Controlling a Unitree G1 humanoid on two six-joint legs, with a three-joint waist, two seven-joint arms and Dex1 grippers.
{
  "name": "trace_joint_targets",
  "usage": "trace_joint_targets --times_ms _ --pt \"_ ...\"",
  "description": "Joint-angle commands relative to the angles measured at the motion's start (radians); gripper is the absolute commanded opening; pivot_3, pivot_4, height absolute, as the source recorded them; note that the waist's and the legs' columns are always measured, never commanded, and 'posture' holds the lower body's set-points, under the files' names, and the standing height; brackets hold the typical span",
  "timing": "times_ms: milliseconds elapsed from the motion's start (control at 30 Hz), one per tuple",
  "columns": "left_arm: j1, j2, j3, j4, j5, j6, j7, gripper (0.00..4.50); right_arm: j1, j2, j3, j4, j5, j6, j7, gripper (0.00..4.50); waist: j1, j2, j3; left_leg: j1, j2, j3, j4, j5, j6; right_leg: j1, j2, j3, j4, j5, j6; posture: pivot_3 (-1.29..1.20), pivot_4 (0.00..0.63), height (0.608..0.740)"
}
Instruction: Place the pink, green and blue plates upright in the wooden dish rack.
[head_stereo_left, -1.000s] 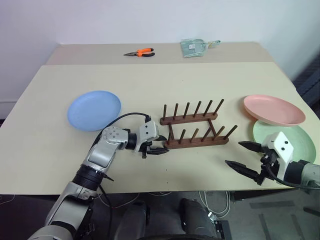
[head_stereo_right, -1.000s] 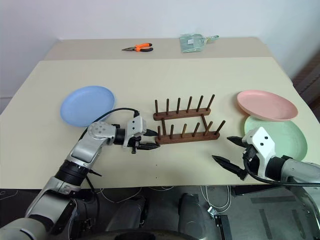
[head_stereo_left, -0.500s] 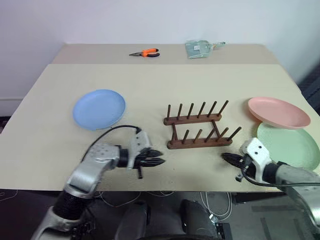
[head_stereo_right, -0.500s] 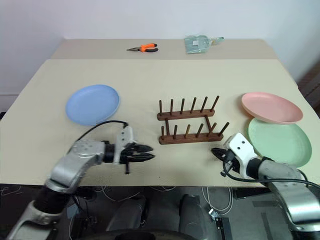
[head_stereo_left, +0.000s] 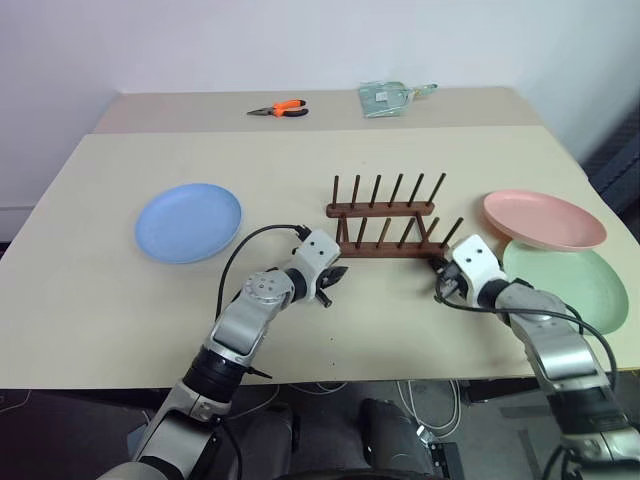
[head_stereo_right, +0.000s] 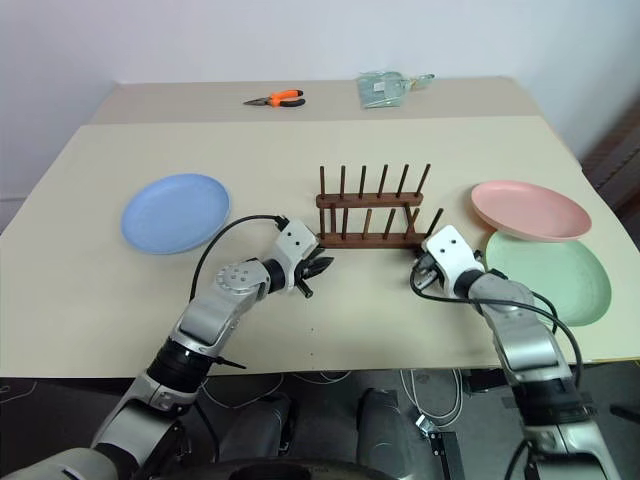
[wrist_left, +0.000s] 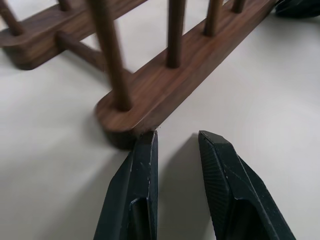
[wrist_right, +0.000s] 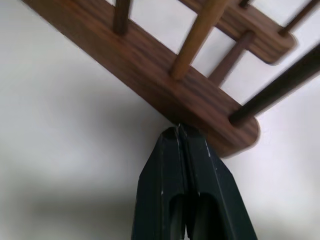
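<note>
Wooden dish rack (head_stereo_left: 392, 222) sat empty near desk middle, slightly toward right edge, pegs upright. Left gripper (wrist_left: 176, 145) parted narrowly, holding nothing, one fingertip (wrist_left: 148, 137) touching the left end of the near rail. Right gripper (wrist_right: 179, 131) pinched fully together, holding nothing, tips butted against the right end of the same rail. Looked like a two-sided nudge to square or reposition the rack, judging from both tips at rail ends.

Blue plate (head_stereo_left: 189, 221) lay flat toward left edge, well apart from rack. Pink plate (head_stereo_left: 544, 219) lay flat near right edge, overlapping far rim of green plate (head_stereo_left: 580, 285), nearer the front-right corner. None racked yet.

To do step well: pushed low on the rail, not on pegs, to avoid tipping. Kept both ends moving evenly so rack did not skew. Went fairly quickly; light rack likely to slide or spin on smooth desk (head_stereo_left: 400, 160). Left room between rack and pink plate for later pickup.

Orange pliers (head_stereo_left: 280, 106) and clear packet (head_stereo_left: 388, 95) lay along far edge, out of the way.
</note>
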Motion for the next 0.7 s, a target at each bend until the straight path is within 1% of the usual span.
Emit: trace_joint_targets --times_ms 33,100,133,200,267,300,367,433,467,533,700 --pt "-0.011 0.020 0.053 0.072 0.022 -0.013 0.046 1.29 -0.082 0.008 -0.009 0.074 -0.023 -0.045 -0.019 0.00 -0.001 0.000 0.000 0.000 0.000 0.000 0.000 0.000 0.000 0.000 0.000 0.000 0.000 0.001 -0.001 0.00 0.150 0.740" --pt "-0.013 0.023 0.059 0.068 0.018 -0.024 0.044 1.24 -0.093 -0.008 -0.024 0.054 0.003 -0.035 0.022 0.53 -0.001 0.000 0.000 0.000 0.000 0.000 -0.001 0.000 0.000 0.000 0.000 0.000 0.000 0.002 -0.002 0.00 0.150 0.740" --pt "-0.013 0.025 0.063 0.062 0.013 -0.024 0.041 1.24 -0.089 -0.024 -0.032 0.034 0.015 -0.030 0.046 0.91 -0.001 0.000 0.000 0.000 0.000 0.000 -0.001 0.000 0.000 0.000 0.000 0.000 0.000 0.002 -0.002 0.00 0.150 0.740" --pt "0.008 0.051 0.074 -0.003 -0.027 -0.029 -0.017 1.24 -0.047 -0.132 -0.075 -0.051 -0.001 -0.060 0.107 1.88 -0.001 0.001 0.001 0.000 0.000 0.000 -0.001 0.000 0.000 0.000 0.000 0.000 0.000 0.002 -0.001 0.00 0.150 0.740" --pt "0.036 0.089 0.073 -0.087 -0.074 -0.039 -0.096 1.24 -0.006 -0.236 -0.151 -0.125 0.010 -0.064 0.158 2.87 0.002 0.003 0.001 -0.003 -0.001 0.000 -0.001 0.000 0.000 -0.002 0.000 0.000 -0.001 0.002 -0.001 0.00 0.150 0.740" --pt "0.045 0.103 0.070 -0.115 -0.089 -0.042 -0.122 1.24 0.007 -0.267 -0.179 -0.145 0.022 -0.056 0.171 3.28 0.002 0.003 0.001 -0.005 -0.001 0.000 -0.001 0.000 0.000 -0.004 0.000 0.001 -0.001 0.002 -0.001 0.00 0.150 0.740" --pt "0.064 0.131 0.056 -0.181 -0.120 -0.037 -0.177 1.24 0.039 -0.350 -0.241 -0.156 0.023 -0.047 0.203 4.30 0.005 0.003 0.001 -0.006 -0.001 0.000 -0.001 0.000 0.000 -0.005 0.000 0.001 -0.002 0.002 -0.001 0.00 0.150 0.740" --pt "0.080 0.153 0.030 -0.239 -0.149 -0.041 -0.238 1.24 0.081 -0.440 -0.266 -0.119 -0.022 -0.088 0.238 4.30 0.006 0.003 0.001 -0.006 -0.001 0.000 -0.001 0.000 0.000 -0.004 0.000 0.000 -0.002 0.002 -0.001 0.00 0.150 0.740" --pt "0.084 0.158 0.022 -0.253 -0.155 -0.044 -0.255 1.24 0.093 -0.464 -0.268 -0.104 -0.034 -0.105 0.246 4.30 0.007 0.002 0.001 -0.006 0.000 0.000 -0.001 0.000 0.000 -0.003 0.000 0.000 -0.003 0.000 -0.002 0.00 0.150 0.740" --pt "0.086 0.161 0.008 -0.266 -0.159 -0.048 -0.273 1.24 0.098 -0.481 -0.265 -0.066 -0.036 -0.134 0.255 4.30 0.005 0.002 0.001 -0.006 0.000 0.000 0.000 0.000 0.000 -0.003 0.000 0.000 -0.003 -0.002 -0.001 0.00 0.150 0.740" --pt "0.055 0.114 -0.042 -0.239 -0.147 -0.063 -0.273 1.24 0.015 -0.503 -0.146 0.212 -0.165 -0.302 0.213 4.30 0.001 0.002 0.001 -0.005 0.000 0.002 0.000 0.000 0.000 -0.003 -0.001 0.001 -0.003 -0.002 -0.001 0.00 0.150 0.740"
